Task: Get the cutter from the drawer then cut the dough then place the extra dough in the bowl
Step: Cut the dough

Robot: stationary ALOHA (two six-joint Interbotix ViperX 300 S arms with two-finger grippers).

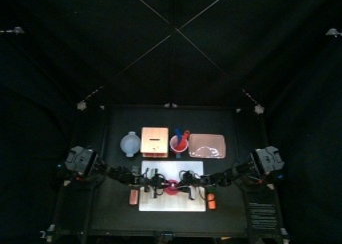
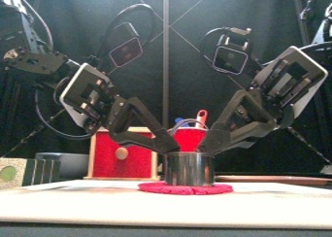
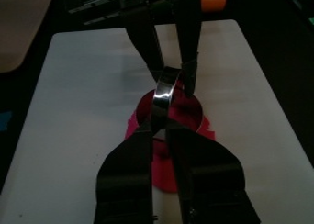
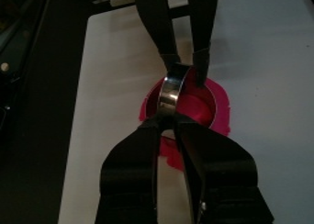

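As cutter caps dough — board margins lie bare.

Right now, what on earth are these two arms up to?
The left gripper and the right gripper each pinch the handle of a round metal cutter standing on flat red dough on the white cutting board. It looks like the cutting step. The blue-grey bowl sits behind, left of the wooden box.
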